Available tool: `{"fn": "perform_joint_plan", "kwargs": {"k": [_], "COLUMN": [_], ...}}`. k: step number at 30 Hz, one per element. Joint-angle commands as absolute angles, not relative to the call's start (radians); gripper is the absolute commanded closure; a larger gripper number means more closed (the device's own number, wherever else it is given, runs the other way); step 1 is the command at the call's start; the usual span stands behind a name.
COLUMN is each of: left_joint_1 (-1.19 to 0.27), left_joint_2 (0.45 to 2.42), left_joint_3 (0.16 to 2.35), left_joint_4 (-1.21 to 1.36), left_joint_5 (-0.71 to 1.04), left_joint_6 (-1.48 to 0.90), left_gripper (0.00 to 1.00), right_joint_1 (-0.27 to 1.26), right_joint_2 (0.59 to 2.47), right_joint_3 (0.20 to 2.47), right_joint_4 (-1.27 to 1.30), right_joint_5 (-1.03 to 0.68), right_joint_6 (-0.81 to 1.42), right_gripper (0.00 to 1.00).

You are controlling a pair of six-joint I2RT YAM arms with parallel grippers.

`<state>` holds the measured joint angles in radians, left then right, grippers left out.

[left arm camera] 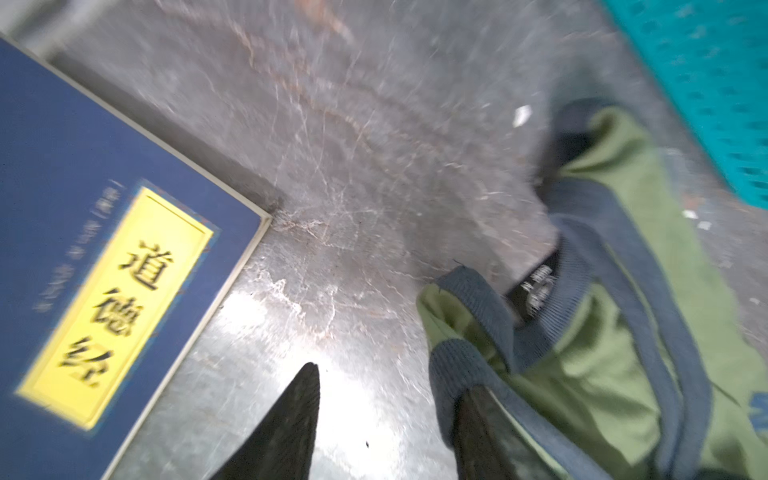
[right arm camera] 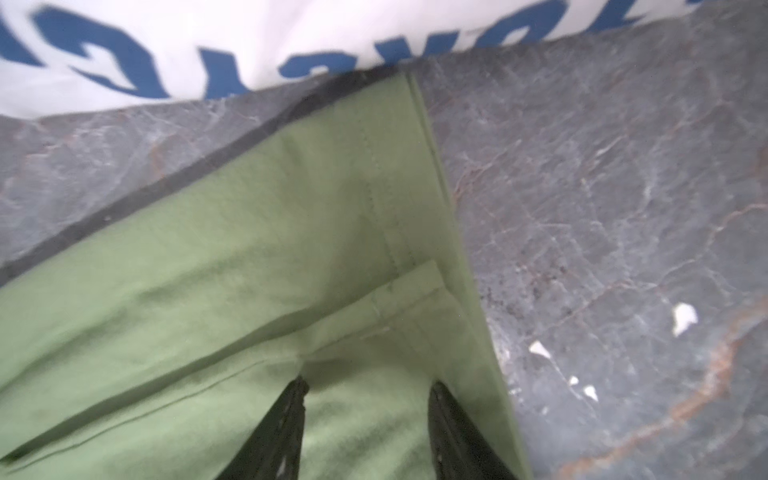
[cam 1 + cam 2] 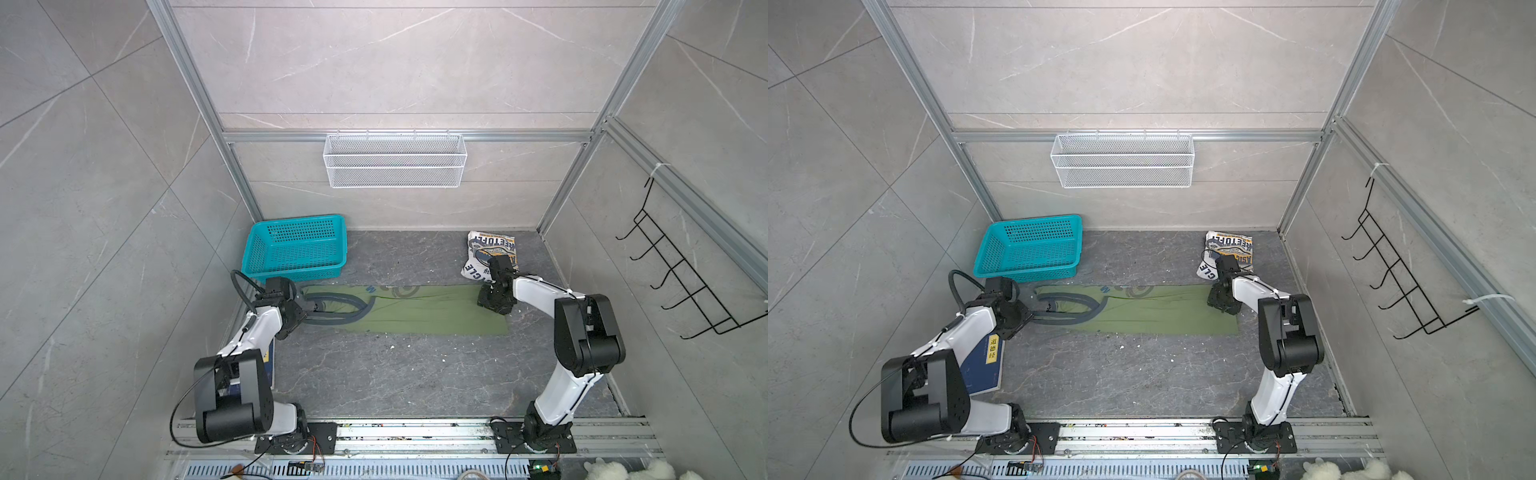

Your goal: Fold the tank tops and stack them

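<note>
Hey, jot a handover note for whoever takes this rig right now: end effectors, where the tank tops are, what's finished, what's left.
Left end effector: open, at the strap end of the green tank top; grey trim lies against one finger.
Right end effector: open, tips on the green hem corner.
White tank top: folded, back right of the table, near that hem corner.
Green tank top: a long strip across the middle, folded lengthwise.
Done: white folded; green half done.
Left: fold the green shorter, then stack the two.

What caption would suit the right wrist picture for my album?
Open right gripper above the hemmed corner of the green tank top, white tank top just beyond.
</note>
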<state>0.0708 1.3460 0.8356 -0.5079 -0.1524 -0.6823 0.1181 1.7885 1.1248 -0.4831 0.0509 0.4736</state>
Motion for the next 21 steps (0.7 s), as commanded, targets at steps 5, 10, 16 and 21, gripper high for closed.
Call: {"fn": "perform_joint_plan", "kwargs": {"k": [5,10,16,21], "left_joint_1": [-0.263,-0.483,-0.65,-0.647], "left_joint_2": [1.291,1.411,1.744,1.913], "left_joint_3": [0.942,0.993,1.251,1.35], "left_joint_4": [-0.604,-0.531,-0.498,-0.467], "left_joint_5": [-0.238,-0.23,-0.162,-0.095], "left_joint_6": [-0.789,-0.865,-0.845,-0.853], "left_gripper": [0.38,0.35,0.36,0.37], "right_joint_1": [0.167,0.19,0.201,0.207], "right_joint_2": [1.735,1.795,1.878,1.939], "right_joint_3": [1.203,1.252,1.319,1.366], "right_joint_4": [-0.525,-0.526,-0.541,-0.55], "right_joint_5": [0.004,-0.01,-0.042,-0.049], "right_joint_6": [0.446,0.437,0.429,0.423], "right_gripper": [0.49,0.49,0.49,0.49]}}
